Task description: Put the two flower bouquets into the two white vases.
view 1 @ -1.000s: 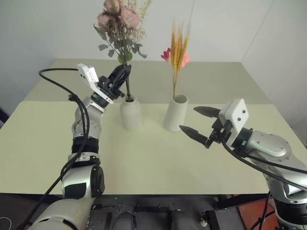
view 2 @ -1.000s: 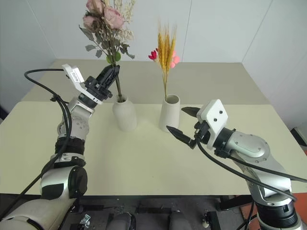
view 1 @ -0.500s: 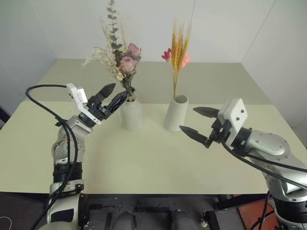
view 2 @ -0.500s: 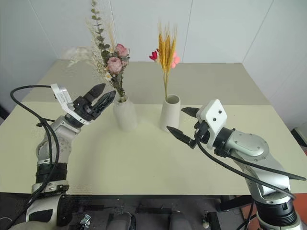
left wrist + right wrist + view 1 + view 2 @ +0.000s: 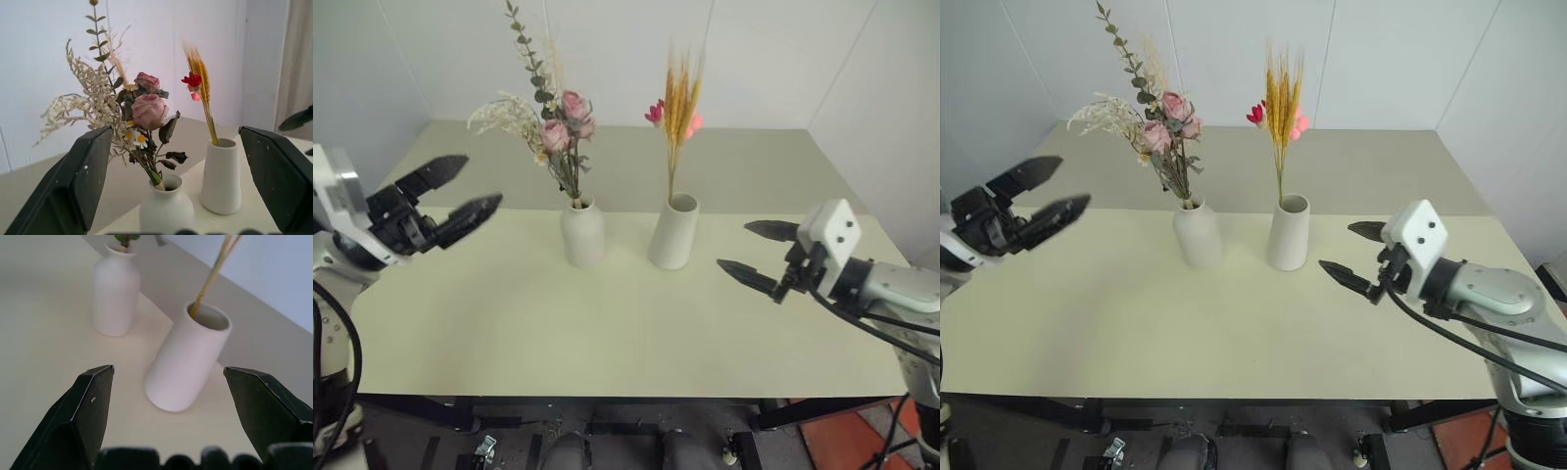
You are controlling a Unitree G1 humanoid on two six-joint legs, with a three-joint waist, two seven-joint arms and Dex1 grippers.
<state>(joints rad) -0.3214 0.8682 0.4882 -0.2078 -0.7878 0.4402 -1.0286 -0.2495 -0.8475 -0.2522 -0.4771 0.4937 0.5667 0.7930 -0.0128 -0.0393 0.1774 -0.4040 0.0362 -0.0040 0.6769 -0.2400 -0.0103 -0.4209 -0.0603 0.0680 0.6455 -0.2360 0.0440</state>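
Released since a second ago, the rose bouquet [image 5: 558, 132] stands in the bottle vase [image 5: 582, 233] while the left pincer [image 5: 455, 191] withdraws, spread empty. Wheat bouquet [image 5: 677, 103] fills the cylinder vase [image 5: 672, 231]; right pincer [image 5: 759, 253] gapes empty. Both placed; arms need only retreat.

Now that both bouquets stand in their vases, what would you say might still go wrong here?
1. The rose bouquet leans from the narrow-necked vase; its wide top might tip that vase.
2. The wheat bunch stands loosely in the wide-mouthed vase and could slump sideways.
3. The open right end effector hovers near that vase; a careless swing could knock it.
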